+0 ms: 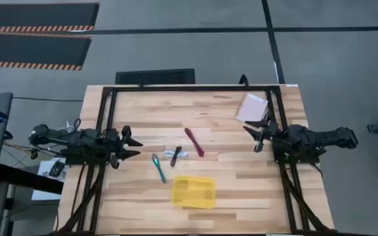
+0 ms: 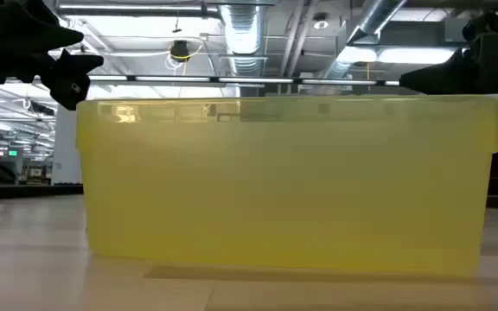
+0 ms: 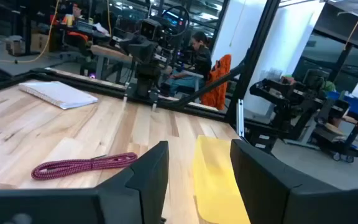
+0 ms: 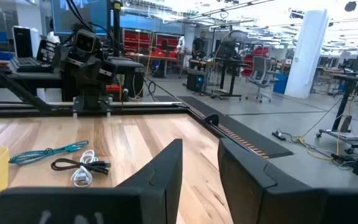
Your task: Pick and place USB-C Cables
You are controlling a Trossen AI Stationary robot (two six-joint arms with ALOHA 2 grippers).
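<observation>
Several short cable bundles lie flat on the wooden table in the high view: a dark red one (image 1: 194, 141), a black one (image 1: 176, 155) crossing a white one (image 1: 182, 155), and a teal one (image 1: 158, 167). My left gripper (image 1: 131, 145) hovers open at the table's left side, left of the cables. My right gripper (image 1: 254, 136) hovers open at the right side, right of the dark red cable. The left wrist view shows the dark red cable (image 3: 82, 166) ahead of the left gripper (image 3: 197, 168). The right wrist view shows the teal (image 4: 45, 152), black (image 4: 73, 165) and white (image 4: 82, 177) cables beyond the right gripper (image 4: 199, 168).
A yellow rectangular tray (image 1: 193, 191) sits near the table's near edge, below the cables, and it fills the low view (image 2: 284, 181). A pale pink flat packet (image 1: 251, 108) lies at the far right corner. A black frame (image 1: 189, 89) borders the table. People sit at desks in the room beyond.
</observation>
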